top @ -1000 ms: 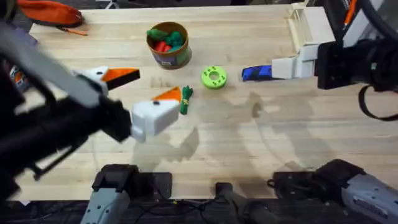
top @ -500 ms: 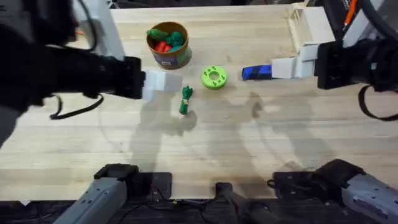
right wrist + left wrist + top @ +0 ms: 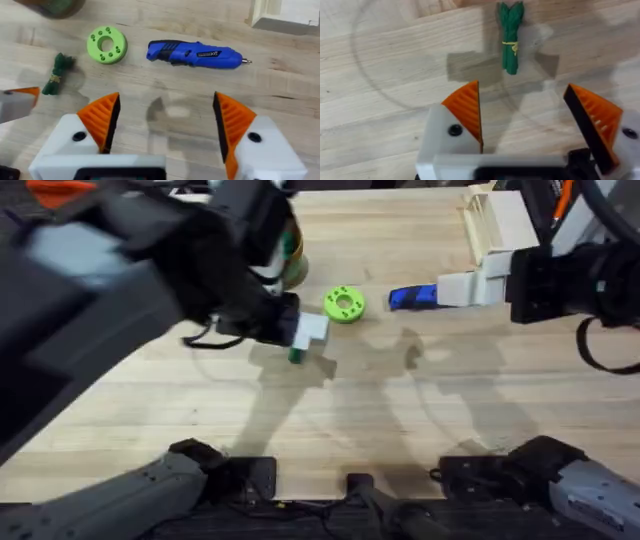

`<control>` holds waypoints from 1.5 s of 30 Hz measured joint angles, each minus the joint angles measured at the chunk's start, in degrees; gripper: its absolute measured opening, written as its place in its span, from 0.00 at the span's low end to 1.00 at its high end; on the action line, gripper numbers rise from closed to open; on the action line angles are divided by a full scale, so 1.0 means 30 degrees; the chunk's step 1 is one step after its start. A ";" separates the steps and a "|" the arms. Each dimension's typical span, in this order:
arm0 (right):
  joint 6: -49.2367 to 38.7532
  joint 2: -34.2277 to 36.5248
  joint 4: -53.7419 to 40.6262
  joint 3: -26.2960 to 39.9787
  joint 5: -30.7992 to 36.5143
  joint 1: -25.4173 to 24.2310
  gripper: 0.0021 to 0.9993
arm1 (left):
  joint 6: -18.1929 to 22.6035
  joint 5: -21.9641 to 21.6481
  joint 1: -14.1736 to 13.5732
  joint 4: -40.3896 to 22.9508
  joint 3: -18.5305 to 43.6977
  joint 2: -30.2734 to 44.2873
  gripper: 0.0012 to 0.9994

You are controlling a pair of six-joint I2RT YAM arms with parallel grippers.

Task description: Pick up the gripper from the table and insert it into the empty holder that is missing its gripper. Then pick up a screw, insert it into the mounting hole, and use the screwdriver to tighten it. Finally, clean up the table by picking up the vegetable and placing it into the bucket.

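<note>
At the centre-left of the overhead frame, the left gripper (image 3: 305, 332) hangs over the slim dark green toy vegetable with a leafy end (image 3: 296, 355), whose lower tip peeks out beneath the white finger mounts. In the left wrist view the vegetable (image 3: 511, 35) lies flat on the pale wooden table (image 3: 380, 75), a thin yellow tie around its middle, and the orange ribbed pads (image 3: 467, 107) stand wide apart with nothing between them. The step in hand looks like the cleanup pick. To do it well, the wrist should probably advance until the bundle sits centred between the pads, then descend with the jaws straddling it across its narrow width, closing near the tie so it does not roll or pivot. The round tan bucket with a green label band (image 3: 292, 260) shows partly behind the arm at upper centre, near enough for a short carry. At the right, the right gripper (image 3: 165, 125) is also spread and empty, hovering near the blue cylindrical electric screwdriver (image 3: 195, 53) and the lime-green disc with holes (image 3: 106, 44).
</note>
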 joint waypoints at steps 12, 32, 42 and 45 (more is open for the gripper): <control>0.0000 -0.0003 0.0000 0.0000 0.0015 0.0000 0.99 | -0.0992 -0.0584 -0.0607 0.3299 0.0000 0.6184 0.99; 0.0000 -0.0005 0.0000 0.0000 0.0051 0.0000 0.99 | -0.1161 -0.0226 -0.0650 0.4251 0.0437 0.8841 0.24; 0.0000 -0.0005 0.0007 0.0000 0.0051 0.0000 0.99 | -0.1194 -0.0363 -0.0642 0.4235 0.0584 0.8936 0.02; 0.0000 -0.0005 0.0001 0.0000 0.0051 0.0000 0.99 | -0.1187 -0.0461 -0.0514 0.3695 0.0708 0.8926 0.02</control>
